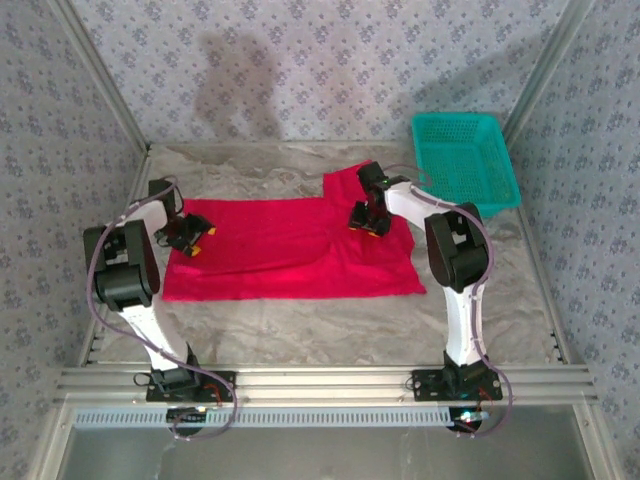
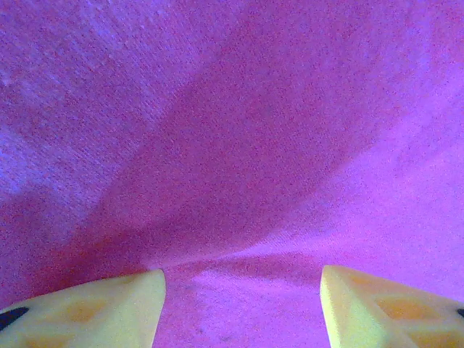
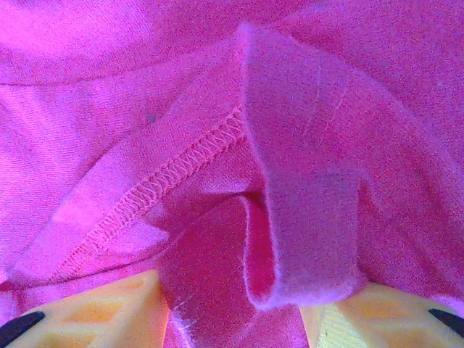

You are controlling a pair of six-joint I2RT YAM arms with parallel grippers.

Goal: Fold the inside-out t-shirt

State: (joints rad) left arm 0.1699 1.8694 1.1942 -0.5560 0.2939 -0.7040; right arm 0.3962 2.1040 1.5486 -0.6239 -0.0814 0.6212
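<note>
Looking along the bench (image 1: 300, 330), the shirt (image 1: 290, 255) lies flat across the middle, its long axis running left to right between the arms. The left claw (image 1: 190, 238) sits at the shirt's left edge, jaws parted over the cloth, nothing pinched as far as I can see. Further back, the right claw (image 1: 368, 220) is down by the sleeve. A seamed fold bunches between its half-spread fingers (image 3: 94, 312); gripped or just nudged, I cannot tell. The basket (image 1: 465, 160) sits far right.
</note>
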